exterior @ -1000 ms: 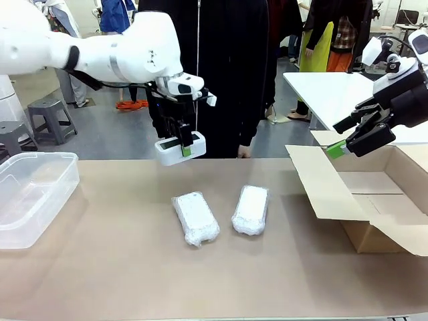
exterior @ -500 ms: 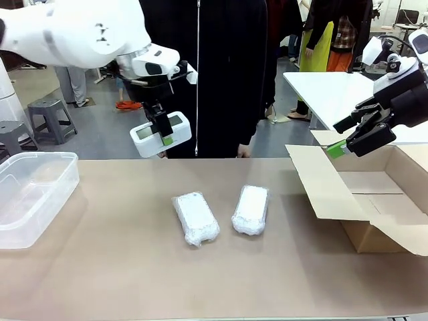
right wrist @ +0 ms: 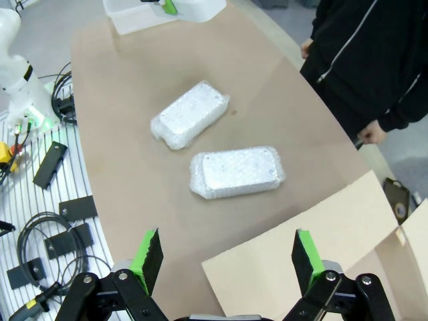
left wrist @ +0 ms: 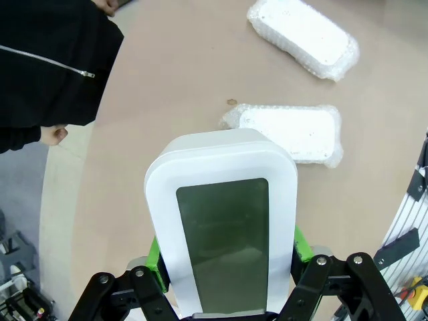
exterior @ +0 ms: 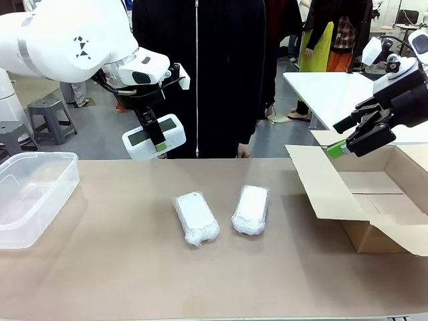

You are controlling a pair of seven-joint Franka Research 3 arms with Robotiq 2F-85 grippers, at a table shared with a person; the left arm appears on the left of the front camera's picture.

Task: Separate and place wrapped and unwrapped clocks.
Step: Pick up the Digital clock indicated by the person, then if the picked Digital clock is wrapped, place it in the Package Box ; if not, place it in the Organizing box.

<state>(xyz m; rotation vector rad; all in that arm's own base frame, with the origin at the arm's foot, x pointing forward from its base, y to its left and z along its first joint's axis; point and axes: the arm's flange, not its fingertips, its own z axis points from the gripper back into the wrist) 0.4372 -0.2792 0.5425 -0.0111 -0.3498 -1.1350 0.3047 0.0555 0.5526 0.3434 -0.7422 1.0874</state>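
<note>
Front view: left gripper (exterior: pixel 156 138) grasps the bare clock (exterior: pixel 138 138); carry it level over the tub (exterior: pixel 41 158) before releasing. Right gripper (exterior: pixel 344 137) gapes.

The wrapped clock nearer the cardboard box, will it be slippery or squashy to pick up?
The wrapped clock has crinkly, padded-looking film, so it would probably give a little and may slip between the fingers. It lies flat and oblong on the table, so a push should slide it, not roll it.
</note>
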